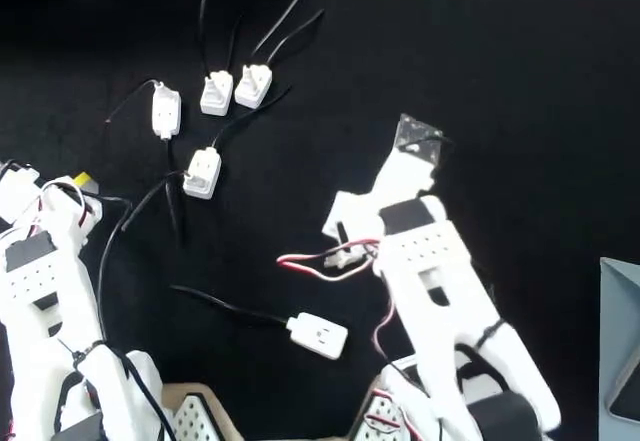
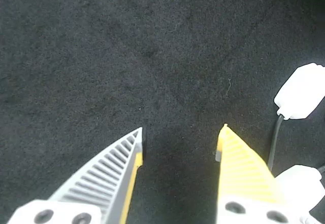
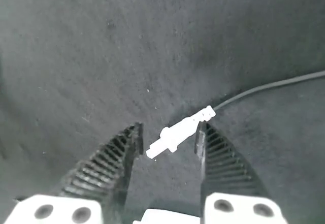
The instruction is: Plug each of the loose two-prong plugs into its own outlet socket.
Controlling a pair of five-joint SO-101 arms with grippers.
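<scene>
A small white two-prong plug (image 3: 177, 134) with a thin black cord lies flat on the black cloth. My right gripper (image 3: 168, 126) is open around it, the cord end close to one finger (image 3: 213, 158). From above, the right gripper (image 1: 418, 133) sits right of centre, covering the plug. A white outlet socket (image 1: 318, 333) with bare slots lies near the front on its black cable. My left gripper (image 2: 182, 130) is open over bare cloth; in the high view the left gripper (image 1: 82, 182) is at the left edge.
Several white socket bodies with cords lie at the back left, such as one socket body (image 1: 203, 172) and another (image 1: 165, 111). Two white bodies (image 2: 302, 91) show beside the left gripper. Red and white wires (image 1: 315, 266) hang off the right arm. A grey box (image 1: 622, 341) stands at the right edge.
</scene>
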